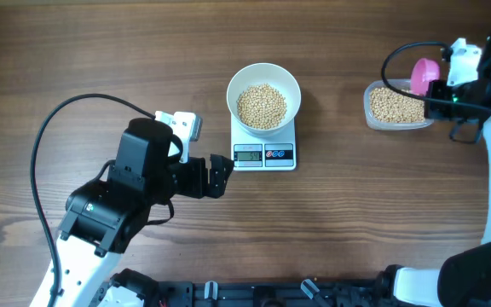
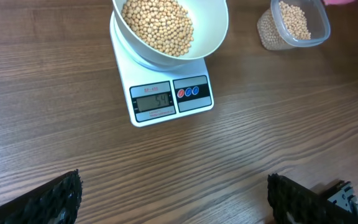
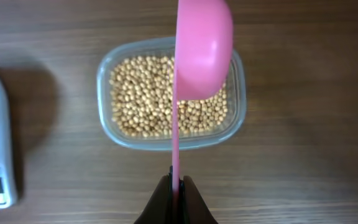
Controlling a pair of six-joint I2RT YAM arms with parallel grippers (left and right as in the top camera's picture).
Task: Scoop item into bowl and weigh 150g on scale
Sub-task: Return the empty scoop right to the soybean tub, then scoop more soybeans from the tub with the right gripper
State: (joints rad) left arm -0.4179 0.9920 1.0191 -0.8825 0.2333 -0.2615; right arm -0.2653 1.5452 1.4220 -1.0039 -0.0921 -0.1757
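Right gripper pinches the thin handle of the pink scoop, whose cup hangs over the clear container at the table's far right. Left gripper is spread wide, empty, just left of the scale. The white bowl sits on the scale, with beans heaped inside.
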